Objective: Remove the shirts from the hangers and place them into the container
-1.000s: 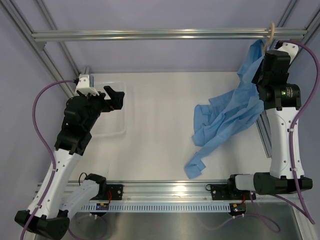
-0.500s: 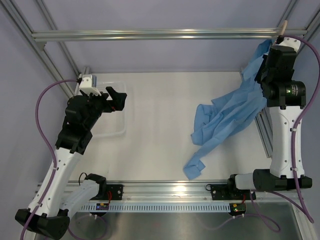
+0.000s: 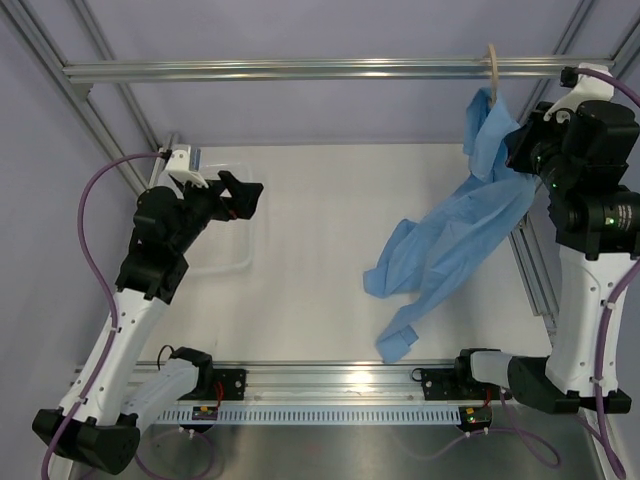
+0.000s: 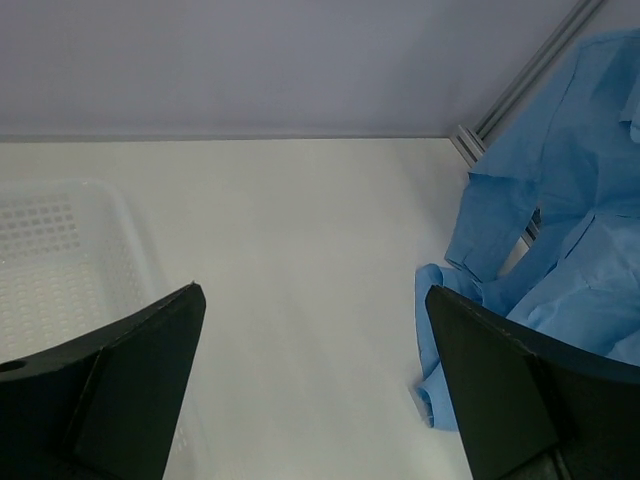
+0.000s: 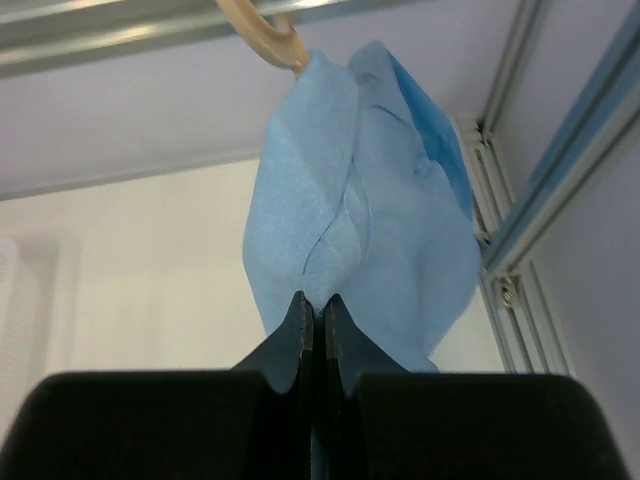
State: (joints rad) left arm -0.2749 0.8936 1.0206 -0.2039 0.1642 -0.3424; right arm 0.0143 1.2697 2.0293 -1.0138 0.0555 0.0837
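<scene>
Right gripper (image 5: 312, 325) is pinched tight on the wrinkly light blue thin-fabric shirt (image 5: 350, 220), which hangs just above it from the slim cream hanger hook (image 5: 262, 28). So nothing's off yet. The clear plastic bin (image 4: 60, 260) sits well across from it, beside the wide-open left gripper (image 4: 312, 300).

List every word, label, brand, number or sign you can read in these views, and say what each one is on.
No text can be read in any view.
Small dark board with a red spot: any marking is too small to read.
Light blue long-sleeved shirt, beige hanger hook, clear plastic bin: no print visible.
</scene>
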